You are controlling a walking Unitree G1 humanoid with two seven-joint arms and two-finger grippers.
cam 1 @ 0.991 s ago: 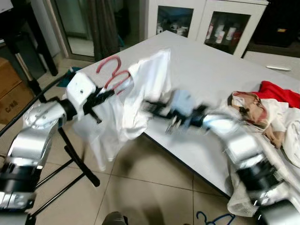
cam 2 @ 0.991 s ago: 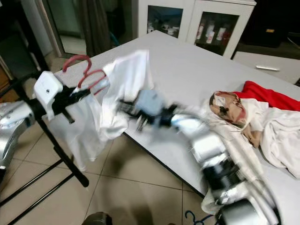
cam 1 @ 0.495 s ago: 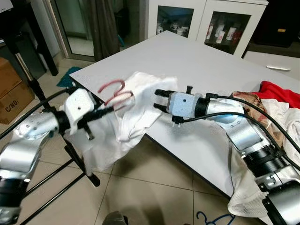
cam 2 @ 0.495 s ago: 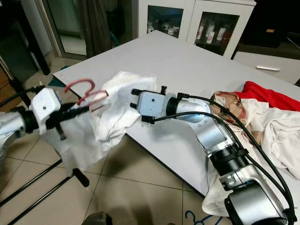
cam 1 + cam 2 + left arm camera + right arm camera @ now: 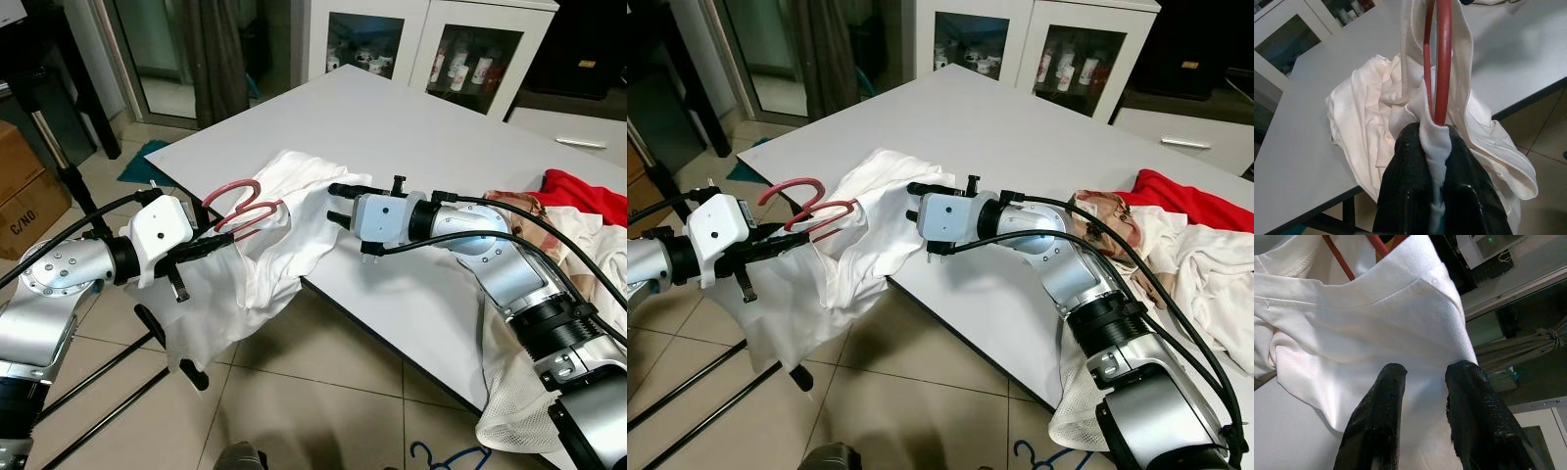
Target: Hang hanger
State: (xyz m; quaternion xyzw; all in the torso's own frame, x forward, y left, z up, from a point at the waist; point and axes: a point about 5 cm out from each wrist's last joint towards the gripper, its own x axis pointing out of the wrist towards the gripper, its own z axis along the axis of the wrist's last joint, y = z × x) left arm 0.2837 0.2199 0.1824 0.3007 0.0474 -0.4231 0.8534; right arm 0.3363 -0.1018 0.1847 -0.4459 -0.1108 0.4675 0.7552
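A red hanger (image 5: 238, 201) carries a white shirt (image 5: 279, 250) that drapes from the near left corner of the white table (image 5: 441, 137) toward the floor. My left gripper (image 5: 211, 245) is shut on the hanger (image 5: 1442, 73) and a fold of the shirt (image 5: 1371, 122), off the table's corner. My right gripper (image 5: 335, 202) is over the table, open, its fingers (image 5: 1376, 421) against the shirt (image 5: 1361, 338) with nothing between them.
A black rack stand (image 5: 147, 338) has legs on the tiled floor under my left arm. Red and white clothes (image 5: 578, 211) are piled at the table's right. A cardboard box (image 5: 24, 186) sits at far left; a glass-door cabinet (image 5: 431, 49) stands behind.
My left gripper still holds the hanger and shirt up off the table's corner. The right gripper has let go of the shirt and now rests open beside it.
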